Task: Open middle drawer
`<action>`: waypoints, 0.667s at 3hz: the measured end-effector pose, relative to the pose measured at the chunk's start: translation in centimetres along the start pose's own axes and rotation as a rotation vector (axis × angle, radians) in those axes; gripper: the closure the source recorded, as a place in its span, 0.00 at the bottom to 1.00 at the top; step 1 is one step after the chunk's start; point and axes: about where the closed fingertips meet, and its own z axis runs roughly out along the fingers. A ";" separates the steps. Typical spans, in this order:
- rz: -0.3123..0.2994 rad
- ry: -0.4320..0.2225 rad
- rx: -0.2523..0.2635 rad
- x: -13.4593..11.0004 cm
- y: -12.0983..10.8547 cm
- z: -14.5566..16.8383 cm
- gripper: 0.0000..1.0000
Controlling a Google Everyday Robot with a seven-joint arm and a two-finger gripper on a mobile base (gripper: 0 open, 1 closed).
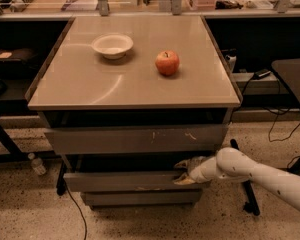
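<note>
The middle drawer (120,181) is the plain grey front of medium width, below the wider scratched top front (135,139) and above the narrowest bottom front (140,198). It stands a little forward of the cabinet, with a dark gap above it. My gripper (183,172) reaches in from the right on a white arm (255,173). It sits at the right end of the middle drawer's top edge, with one finger above the front and one in front of it, opening at that edge.
On the beige cabinet top (90,84) stand a white bowl (112,45) and a red apple (167,63). A plastic bottle (37,164) and a cable lie on the speckled floor at the left. A dark table (295,79) stands at the right.
</note>
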 end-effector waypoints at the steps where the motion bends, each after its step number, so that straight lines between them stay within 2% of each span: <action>1: 0.024 -0.012 -0.013 0.6 -0.3 0.1 0.37; 2: 0.044 -0.027 -0.031 1.6 1.4 -0.8 0.39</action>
